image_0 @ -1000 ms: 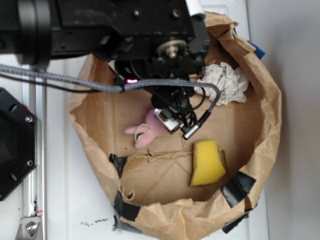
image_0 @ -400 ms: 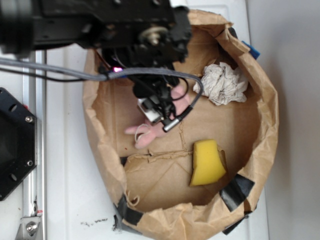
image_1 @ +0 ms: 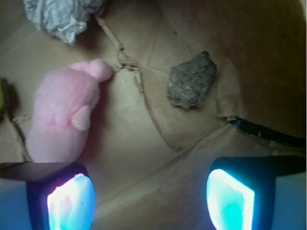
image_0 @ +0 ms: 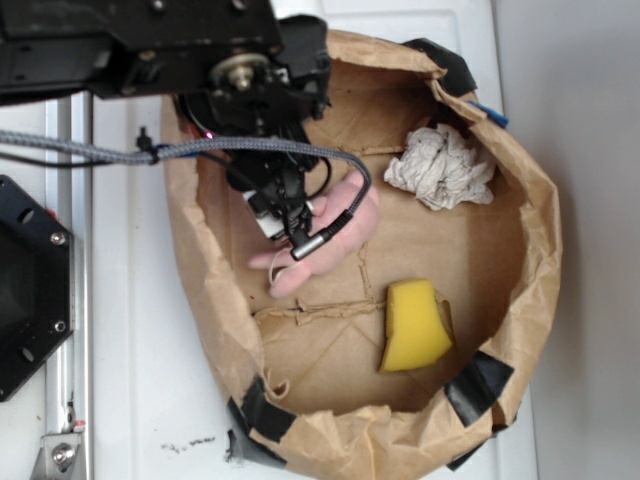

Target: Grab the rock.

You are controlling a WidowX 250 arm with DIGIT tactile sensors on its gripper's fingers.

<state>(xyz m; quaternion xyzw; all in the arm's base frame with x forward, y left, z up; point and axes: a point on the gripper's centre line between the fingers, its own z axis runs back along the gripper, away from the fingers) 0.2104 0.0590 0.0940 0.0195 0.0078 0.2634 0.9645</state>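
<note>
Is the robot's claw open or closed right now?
Open. The gripper holds nothing: a wide gap separates its fingers, with the rock lying beyond.

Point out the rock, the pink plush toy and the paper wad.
rock [image_1: 191, 81]: wrist view, middle of its rough top face.
pink plush toy [image_1: 62, 117]: wrist view, middle of its body.
paper wad [image_0: 440, 168]: exterior view, middle of the crumpled mass.
</note>
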